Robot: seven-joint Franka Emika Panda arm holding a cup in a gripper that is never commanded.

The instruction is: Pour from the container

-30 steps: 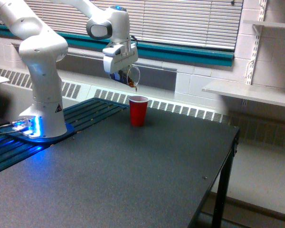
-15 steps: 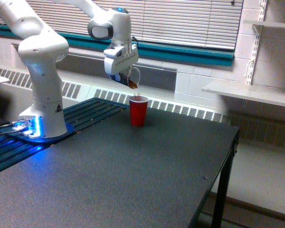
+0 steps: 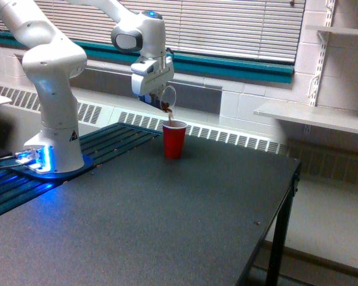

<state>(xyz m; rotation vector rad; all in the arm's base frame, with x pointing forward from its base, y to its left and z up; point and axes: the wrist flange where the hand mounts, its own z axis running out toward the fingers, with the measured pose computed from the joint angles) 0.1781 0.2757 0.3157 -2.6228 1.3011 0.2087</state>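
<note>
The fingers grip the container, a small clear round-rimmed cup tipped steeply so its mouth faces down and toward the exterior view's right. Dark brown contents gather at its lower lip, and a thin brown stream seems to fall from there into the red cup just below the fingers.

To pour well, I judge that the lip should stay centred over the red cup's white rim and the tilt should grow slowly: the stream is narrow, and the target is light plastic that a bump could tip.

The container looks thin, smooth and see-through. The red cup is opaque, tapered and glossy. Under it the counter is dark, matte and finely speckled, with a ridged blue panel farther out by the arm's white base.
</note>
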